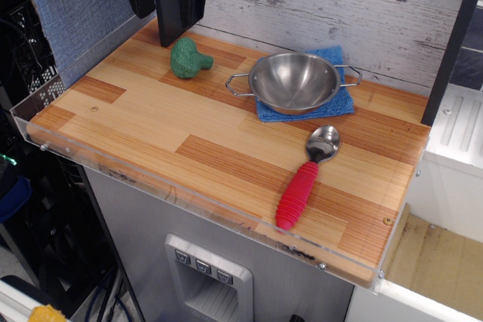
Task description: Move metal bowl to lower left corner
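Note:
The metal bowl [294,81] is shiny and round with two thin wire loop handles. It sits upright and empty on a blue cloth [336,103] at the back right of the striped wooden tabletop. The lower left corner [56,118] of the tabletop is bare wood behind a clear acrylic rim with small screws. My black gripper [172,28] hangs at the back left, just above and behind the green broccoli toy [189,58], well left of the bowl and holding nothing. Its jaws merge into one dark shape, so their spacing does not show.
A metal spoon with a red handle [306,179] lies at the front right, its head pointing toward the bowl. A blue-grey panel [75,5] stands along the left side and a whitewashed plank wall [339,5] along the back.

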Robot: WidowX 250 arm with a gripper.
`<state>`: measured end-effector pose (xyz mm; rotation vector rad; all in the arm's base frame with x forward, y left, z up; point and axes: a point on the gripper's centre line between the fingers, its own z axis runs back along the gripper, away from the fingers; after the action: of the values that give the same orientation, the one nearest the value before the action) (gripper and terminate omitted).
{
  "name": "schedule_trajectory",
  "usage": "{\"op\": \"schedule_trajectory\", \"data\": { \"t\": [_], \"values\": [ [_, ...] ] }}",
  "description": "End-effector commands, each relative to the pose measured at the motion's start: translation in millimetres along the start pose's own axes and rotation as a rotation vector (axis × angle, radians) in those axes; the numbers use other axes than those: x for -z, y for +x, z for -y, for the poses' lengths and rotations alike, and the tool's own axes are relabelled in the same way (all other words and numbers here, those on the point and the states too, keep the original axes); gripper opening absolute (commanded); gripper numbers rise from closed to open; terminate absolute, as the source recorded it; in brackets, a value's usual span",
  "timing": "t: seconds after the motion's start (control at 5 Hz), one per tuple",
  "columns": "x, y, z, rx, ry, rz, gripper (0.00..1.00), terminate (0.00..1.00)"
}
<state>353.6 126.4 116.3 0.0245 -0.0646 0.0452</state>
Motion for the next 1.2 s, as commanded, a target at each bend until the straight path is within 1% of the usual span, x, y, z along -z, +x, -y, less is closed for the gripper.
{"op": "schedule_trajectory", "data": {
  "t": [0.0,0.2,0.4,0.6,0.8,1.0],
  "values": [
    [0.0,0.0,0.0,0.000,0.000,0.000,1.00,0.00],
    [6.2,1.6,28.5,0.043,0.012,-0.011,1.00,0.00],
    [15.4,0.8,66.3,0.115,0.018,-0.020,1.00,0.00],
    [21.3,-0.4,105.6,0.190,0.003,0.002,1.00,0.00],
    [23.6,2.6,128.3,0.226,-0.003,0.021,1.00,0.00],
    [22.5,8.1,138.7,0.248,-0.018,0.039,1.00,0.00]
  ]
}}
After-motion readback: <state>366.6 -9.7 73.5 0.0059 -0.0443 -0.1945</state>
